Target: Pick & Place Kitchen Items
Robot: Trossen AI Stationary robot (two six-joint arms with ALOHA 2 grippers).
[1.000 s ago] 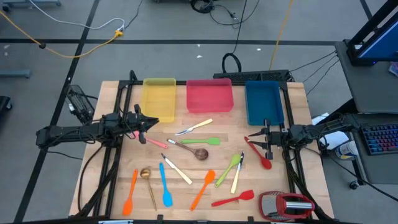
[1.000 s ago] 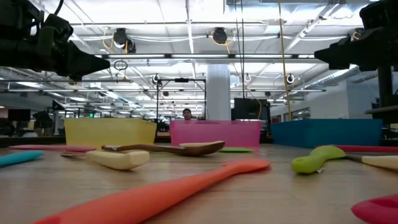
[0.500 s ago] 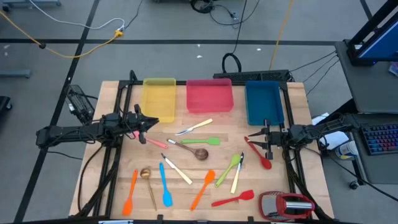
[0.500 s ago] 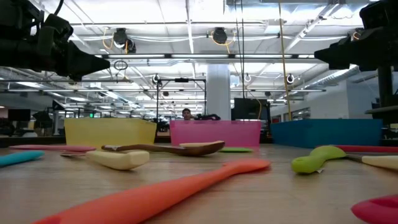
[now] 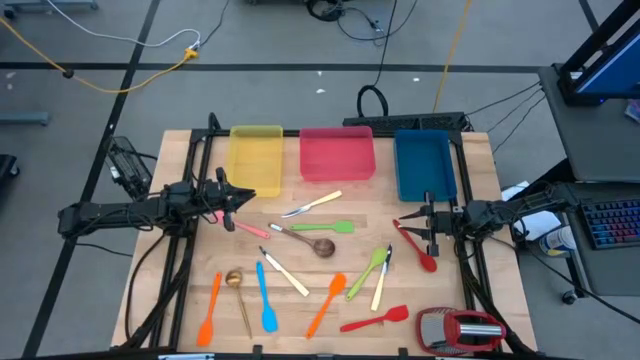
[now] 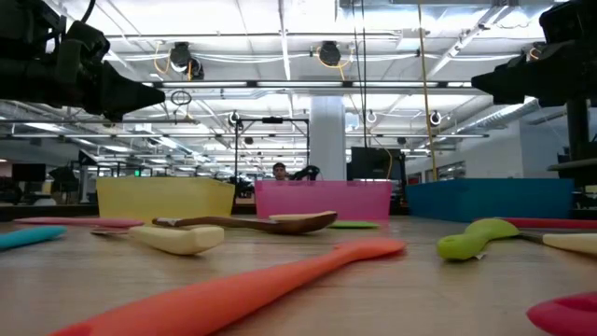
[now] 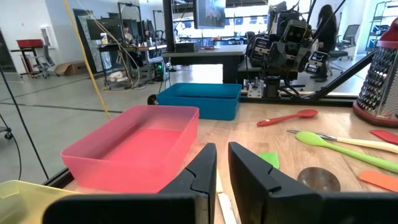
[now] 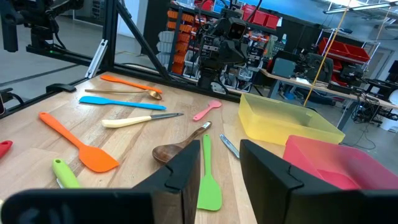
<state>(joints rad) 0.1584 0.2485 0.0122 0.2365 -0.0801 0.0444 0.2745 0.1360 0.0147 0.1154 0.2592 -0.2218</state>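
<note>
Kitchen items lie scattered flat over the middle and near part of the table point(image 5: 480, 170), none yet in a tray, and I judge all of them but the bulky red grater light and slim. Nearest me, the orange spatula point(image 5: 209, 310), blue spatula point(image 5: 265, 298) and red spatula point(image 5: 375, 319) look like soft silicone; I'd pinch each at mid-handle, since the blades should flex and slide. A little farther, the cream-handled knife point(image 5: 288, 275) and green spoon point(image 5: 368, 273) seem stiff and smooth, so likely slippery; across the handle is my pick. The wooden spoon point(image 5: 310, 241) in the middle offers a grippier shaft. At mid-depth on the left, my left gripper point(image 7: 221, 163) hovers over the pink spatula point(image 5: 243, 228), fingers close together with a narrow gap, holding nothing. On the right, my right gripper point(image 8: 219, 163) hangs beside the red spoon point(image 5: 416, 247), fingers apart, empty. Beyond stand the yellow tray point(image 5: 255, 156), pink tray point(image 5: 337, 155) and blue tray point(image 5: 424, 165).
</note>
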